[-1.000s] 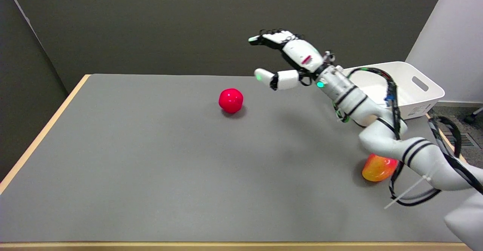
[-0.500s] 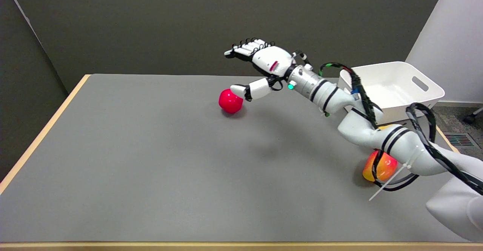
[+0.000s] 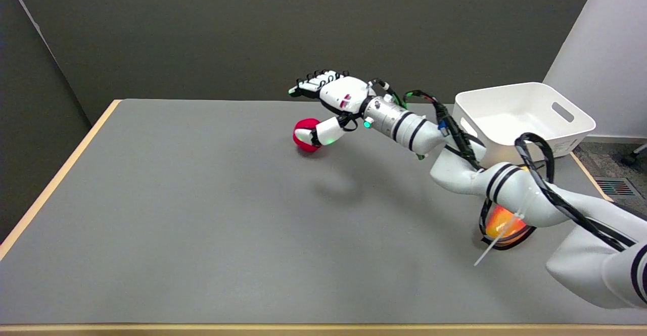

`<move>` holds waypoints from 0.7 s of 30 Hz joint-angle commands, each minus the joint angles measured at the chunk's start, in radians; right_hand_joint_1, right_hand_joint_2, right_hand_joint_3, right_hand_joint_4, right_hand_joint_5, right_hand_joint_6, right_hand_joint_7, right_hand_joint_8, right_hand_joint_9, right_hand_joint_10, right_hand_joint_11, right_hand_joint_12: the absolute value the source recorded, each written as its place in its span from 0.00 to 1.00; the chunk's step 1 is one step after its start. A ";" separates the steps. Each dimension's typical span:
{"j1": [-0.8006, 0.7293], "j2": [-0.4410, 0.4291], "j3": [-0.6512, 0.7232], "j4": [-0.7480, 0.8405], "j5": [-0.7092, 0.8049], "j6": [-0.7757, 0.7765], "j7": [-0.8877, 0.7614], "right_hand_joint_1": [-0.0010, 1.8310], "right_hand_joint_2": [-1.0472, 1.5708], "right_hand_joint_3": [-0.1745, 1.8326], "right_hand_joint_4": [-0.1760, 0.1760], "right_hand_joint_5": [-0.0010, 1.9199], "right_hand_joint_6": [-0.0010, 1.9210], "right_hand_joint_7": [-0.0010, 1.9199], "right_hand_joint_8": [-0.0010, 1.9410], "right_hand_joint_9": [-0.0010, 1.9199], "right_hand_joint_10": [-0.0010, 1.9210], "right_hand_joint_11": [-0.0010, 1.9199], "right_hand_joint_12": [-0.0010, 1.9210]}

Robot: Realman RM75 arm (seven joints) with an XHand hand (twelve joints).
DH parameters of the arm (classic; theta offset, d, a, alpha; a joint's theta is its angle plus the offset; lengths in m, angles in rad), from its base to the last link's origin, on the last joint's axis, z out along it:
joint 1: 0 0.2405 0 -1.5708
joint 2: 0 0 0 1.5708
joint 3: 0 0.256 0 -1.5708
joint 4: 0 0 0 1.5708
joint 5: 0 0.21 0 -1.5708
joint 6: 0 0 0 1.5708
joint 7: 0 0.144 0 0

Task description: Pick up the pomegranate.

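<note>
The right hand (image 3: pixel 331 98) hangs over the far middle of the desk (image 3: pixel 202 214), released and holding nothing. Its fingers (image 3: pixel 308 81) stretch flat toward the left, above and beyond the pomegranate (image 3: pixel 303 133), with a gap of air between them and the fruit. The thumb (image 3: pixel 316 135) drops lower and crosses the near right side of the pomegranate; whether it touches the skin or only stands in front of it cannot be told. A green light shows on the thumb and another at the wrist.

The pomegranate is a bright red ball. It rests on the grey desk surface near the far edge, about midway between the left and right edges, partly hidden by the thumb.

From the wrist, the white arm (image 3: pixel 455 164) with black bands and black cables runs back toward the near right corner.

Under the arm's elbow, near the right edge, lies an orange-yellow fruit (image 3: pixel 498 225), mostly covered by the arm and a loop of cable.

A white bin (image 3: pixel 566 124) with a handle slot in its wall stands at the far right corner, well apart from the pomegranate. The desk has a pale wooden rim along its left and near edges.
</note>
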State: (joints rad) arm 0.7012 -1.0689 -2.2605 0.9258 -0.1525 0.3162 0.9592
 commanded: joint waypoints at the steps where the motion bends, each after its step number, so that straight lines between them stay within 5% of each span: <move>1: 0.087 -0.106 -0.065 -0.142 -0.040 -0.054 0.010 0.14 0.62 0.52 0.72 0.09 0.21 0.10 0.14 0.05 0.30 0.02 0.62; 21: 0.121 -0.187 -0.062 -0.338 -0.040 -0.065 0.010 0.18 0.62 0.54 0.73 0.09 0.21 0.09 0.14 0.05 0.30 0.02 0.62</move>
State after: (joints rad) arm 0.7874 -1.1904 -2.3127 0.7351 -0.1854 0.2723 0.9671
